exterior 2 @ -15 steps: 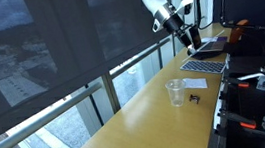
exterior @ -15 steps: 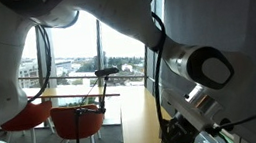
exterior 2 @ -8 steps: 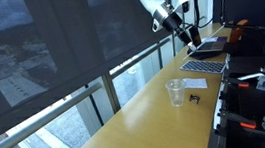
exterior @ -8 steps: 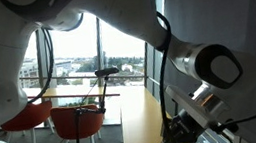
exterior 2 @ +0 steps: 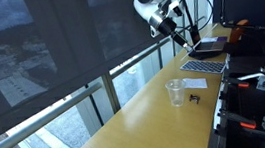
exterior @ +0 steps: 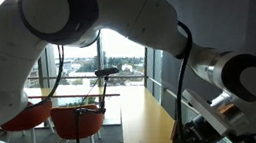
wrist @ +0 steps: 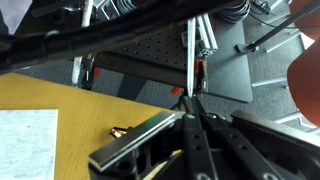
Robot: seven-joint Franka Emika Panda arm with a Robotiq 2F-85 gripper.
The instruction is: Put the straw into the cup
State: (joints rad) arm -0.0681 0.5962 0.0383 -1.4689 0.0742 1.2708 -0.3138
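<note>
A clear plastic cup [exterior 2: 176, 91] stands upright on the long wooden counter [exterior 2: 148, 118]. My gripper [exterior 2: 181, 38] hangs high above the counter's far end, well beyond the cup. In the wrist view its fingers [wrist: 197, 128] meet at a point, and the gripper [wrist: 190, 100] is shut on a thin pale straw [wrist: 190, 50] that sticks straight out past the tips. The cup is out of the wrist view. In an exterior view the arm [exterior: 111, 23] fills the picture and the gripper end sits low on the right, blurred.
A small dark object [exterior 2: 195, 98] lies beside the cup. An open laptop [exterior 2: 208, 47] and a flat keyboard-like pad [exterior 2: 204, 66] sit at the counter's far end. A window wall runs along the counter. Below the gripper are a black perforated plate [wrist: 140, 50] and cables.
The arm has swung and the wrist has turned; the gripper has shifted slightly sideways, at the same height, still holding the straw. The cup has not moved.
</note>
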